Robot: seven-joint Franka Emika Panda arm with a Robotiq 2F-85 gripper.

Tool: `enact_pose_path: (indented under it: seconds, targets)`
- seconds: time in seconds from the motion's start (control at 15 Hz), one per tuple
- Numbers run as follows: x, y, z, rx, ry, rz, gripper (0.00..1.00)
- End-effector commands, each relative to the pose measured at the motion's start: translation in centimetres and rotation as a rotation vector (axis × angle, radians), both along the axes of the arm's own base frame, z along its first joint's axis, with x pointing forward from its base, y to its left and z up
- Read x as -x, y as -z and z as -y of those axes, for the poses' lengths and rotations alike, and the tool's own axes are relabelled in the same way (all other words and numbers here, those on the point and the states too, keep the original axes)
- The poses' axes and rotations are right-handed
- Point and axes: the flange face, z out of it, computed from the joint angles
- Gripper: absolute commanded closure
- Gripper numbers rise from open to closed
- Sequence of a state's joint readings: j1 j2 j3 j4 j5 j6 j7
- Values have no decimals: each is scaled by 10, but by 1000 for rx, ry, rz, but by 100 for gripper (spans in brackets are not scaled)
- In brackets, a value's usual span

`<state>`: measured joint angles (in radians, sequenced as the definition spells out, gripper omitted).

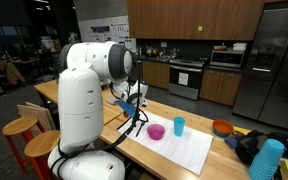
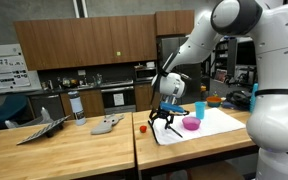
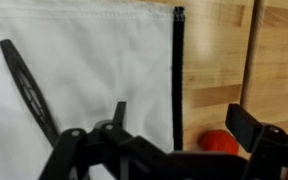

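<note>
My gripper (image 3: 182, 125) hangs open above the left edge of a white mat (image 3: 84, 60), its two black fingers (image 3: 246, 125) spread wide and nothing held. A small red ball (image 3: 220, 143) lies on the wooden table below, just off the mat's black border (image 3: 178, 70) and close to the right finger. In an exterior view the gripper (image 2: 166, 124) stands just right of the red ball (image 2: 142, 128). A pink bowl (image 2: 191, 124) and a blue cup (image 2: 199, 110) stand further along the mat. The ball can be seen in an exterior view.
A thin black stick-like object (image 3: 29, 85) lies on the mat's left part. An orange bowl (image 1: 222, 128) and a stack of blue cups (image 1: 267, 160) sit past the mat. A grey object (image 2: 107, 125) and a dark folded thing (image 2: 39, 130) rest on the neighbouring table.
</note>
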<state>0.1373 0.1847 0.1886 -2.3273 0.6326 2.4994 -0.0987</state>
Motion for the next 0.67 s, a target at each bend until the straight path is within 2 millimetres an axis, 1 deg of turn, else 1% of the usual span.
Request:
enact_pose_path:
  seconds: [0.0, 0.2, 0.47, 0.53, 0.6]
  targets:
    - [-12, 3, -7, 9, 79, 9, 0]
    - [-13, 3, -12, 102, 92, 40, 0]
    - [-11, -1, -25, 234, 96, 80, 0]
    - [-17, -4, -32, 265, 102, 90, 0]
    - [-28, -10, -33, 295, 104, 103, 0]
